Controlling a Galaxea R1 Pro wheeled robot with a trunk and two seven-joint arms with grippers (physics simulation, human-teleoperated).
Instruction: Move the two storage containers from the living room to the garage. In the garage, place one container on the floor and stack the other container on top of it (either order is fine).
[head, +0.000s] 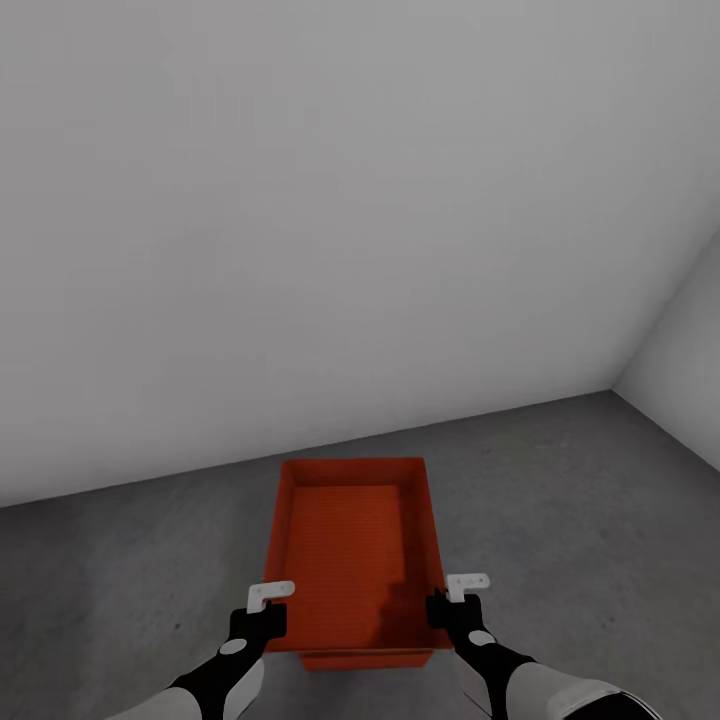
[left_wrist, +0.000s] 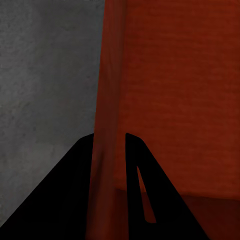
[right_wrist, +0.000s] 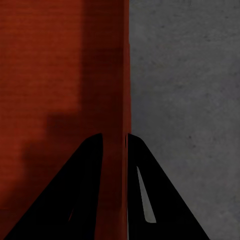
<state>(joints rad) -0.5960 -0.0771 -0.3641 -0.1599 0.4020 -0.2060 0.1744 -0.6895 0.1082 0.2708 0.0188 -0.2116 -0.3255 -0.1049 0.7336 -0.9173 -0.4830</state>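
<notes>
Head view has the orange-red storage container (head: 355, 555) over the grey concrete floor (head: 600, 520), near a pale grey wall (head: 300, 250) — left gripper (head: 268, 598) pinches its left wall, right gripper (head: 462, 590) its right wall. Wrist views show each wall between the dark fingers (left_wrist: 137, 170) — both clamped narrow.

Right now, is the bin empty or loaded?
Empty: the head view shows the bin's bare orange floor, with only a shadow near the right claw.
</notes>
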